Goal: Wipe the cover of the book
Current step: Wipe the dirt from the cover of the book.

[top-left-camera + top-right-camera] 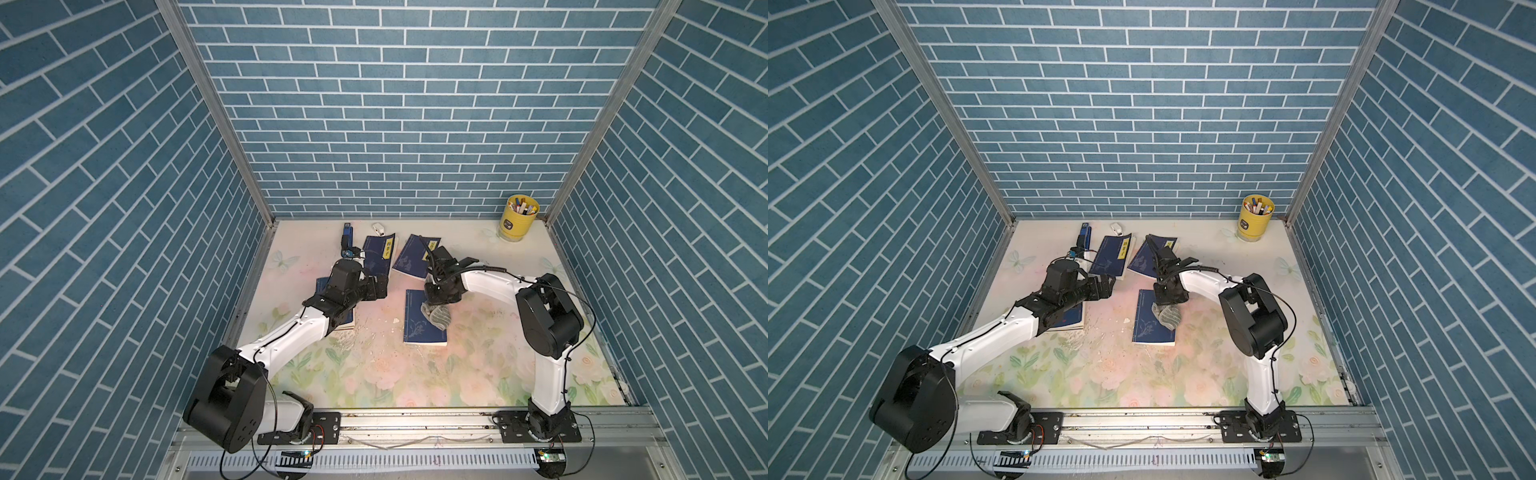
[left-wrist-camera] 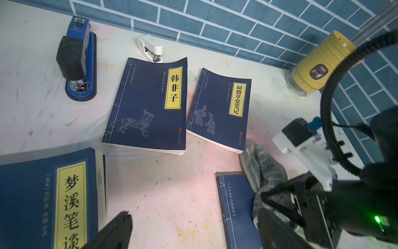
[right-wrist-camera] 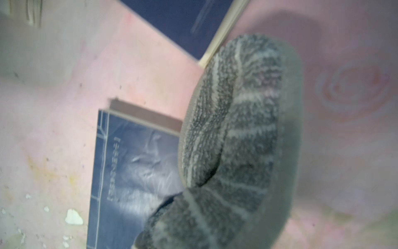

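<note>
Book [image 1: 419,330] is lying mid-surface [image 1: 482,357], long axis running front to back, top toward the back wall [image 1: 395,124]; right tool [image 1: 435,306] is clamping a striped cloth [image 1: 439,317] over its far-right corner, left tool [image 1: 380,288] is gaping empty.

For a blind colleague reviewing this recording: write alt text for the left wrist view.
The right arm holds a grey striped cloth on a dark blue book lying on a pale table. Three more blue books with yellow title labels, a blue stapler, a white stapler and a yellow pot sit around it, before a blue brick wall.
</note>
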Robot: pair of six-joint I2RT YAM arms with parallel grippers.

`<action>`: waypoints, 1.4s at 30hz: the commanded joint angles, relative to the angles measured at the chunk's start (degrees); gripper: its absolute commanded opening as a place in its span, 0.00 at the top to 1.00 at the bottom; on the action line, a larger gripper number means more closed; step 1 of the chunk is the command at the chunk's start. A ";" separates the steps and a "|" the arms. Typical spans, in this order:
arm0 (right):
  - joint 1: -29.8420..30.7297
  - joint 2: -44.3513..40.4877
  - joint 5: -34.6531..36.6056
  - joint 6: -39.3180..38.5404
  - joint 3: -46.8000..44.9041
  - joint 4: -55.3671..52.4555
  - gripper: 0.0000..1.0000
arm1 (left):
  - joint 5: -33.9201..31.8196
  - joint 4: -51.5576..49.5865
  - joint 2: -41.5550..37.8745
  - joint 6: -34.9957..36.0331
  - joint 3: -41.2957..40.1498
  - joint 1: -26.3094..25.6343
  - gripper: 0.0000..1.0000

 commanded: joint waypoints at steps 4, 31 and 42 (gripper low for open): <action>5.69 -7.51 1.37 7.33 -13.33 -2.71 1.00 | -0.61 -1.45 1.60 1.77 2.13 0.61 0.04; 1.88 4.91 -5.00 -0.78 2.47 -4.57 1.00 | -0.59 -3.14 0.02 1.27 1.73 2.08 0.03; 9.08 -4.61 -5.45 6.17 -12.38 -0.07 1.00 | 0.30 -2.08 3.45 2.28 3.66 3.79 0.03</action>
